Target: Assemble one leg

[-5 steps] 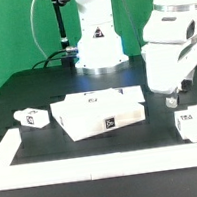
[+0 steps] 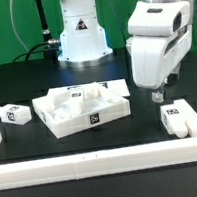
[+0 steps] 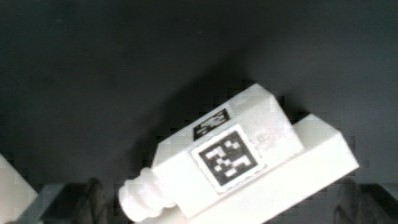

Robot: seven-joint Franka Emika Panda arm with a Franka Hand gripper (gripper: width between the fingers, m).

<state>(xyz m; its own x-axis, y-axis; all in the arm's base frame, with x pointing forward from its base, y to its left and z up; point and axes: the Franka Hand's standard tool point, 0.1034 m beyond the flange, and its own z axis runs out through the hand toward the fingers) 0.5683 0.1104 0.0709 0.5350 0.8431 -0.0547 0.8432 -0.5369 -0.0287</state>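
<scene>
A leg (image 2: pixel 173 118), a small white post with a black-and-white tag, lies on the black table at the exterior view's right. My gripper (image 2: pixel 157 96) hangs just above it, slightly toward the exterior view's left, and holds nothing. In the wrist view the leg (image 3: pixel 231 155) lies slanted below the gripper (image 3: pixel 214 215), tag up, with its round peg end between the dark fingers (image 3: pixel 68 203). The jaws stand open, wider than the leg. A second leg (image 2: pixel 15 113) lies at the exterior view's left. The white square tabletop (image 2: pixel 84 106) lies in the middle.
A white L-shaped barrier (image 2: pixel 95 163) runs along the table's front and up the right side next to the leg. The robot's white base (image 2: pixel 78 34) stands behind the tabletop. A black cable hangs at the back left.
The whole scene sits further toward the exterior view's left and a little higher in the picture. The gripper keeps about the same place above the right leg.
</scene>
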